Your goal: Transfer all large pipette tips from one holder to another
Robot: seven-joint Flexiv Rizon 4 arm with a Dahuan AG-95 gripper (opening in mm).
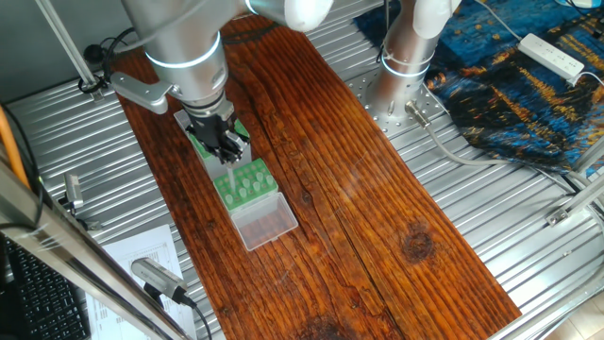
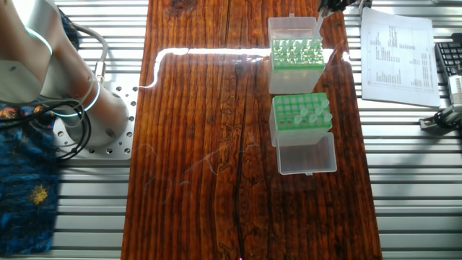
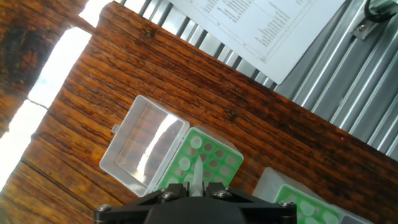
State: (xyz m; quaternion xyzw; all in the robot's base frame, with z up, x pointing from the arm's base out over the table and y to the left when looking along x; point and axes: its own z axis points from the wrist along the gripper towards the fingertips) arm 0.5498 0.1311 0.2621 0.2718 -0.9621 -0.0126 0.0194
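One pipette tip (image 3: 197, 176) clamped in claw (image 3: 197, 186), two green racks below

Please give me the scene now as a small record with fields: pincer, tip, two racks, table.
pincer: pincer shut on one pipette tip
tip position: above one green rack, apart from it
rack lid: clear lid open, lying flat on the table
other box: other box, next to that rack
table: wooden board
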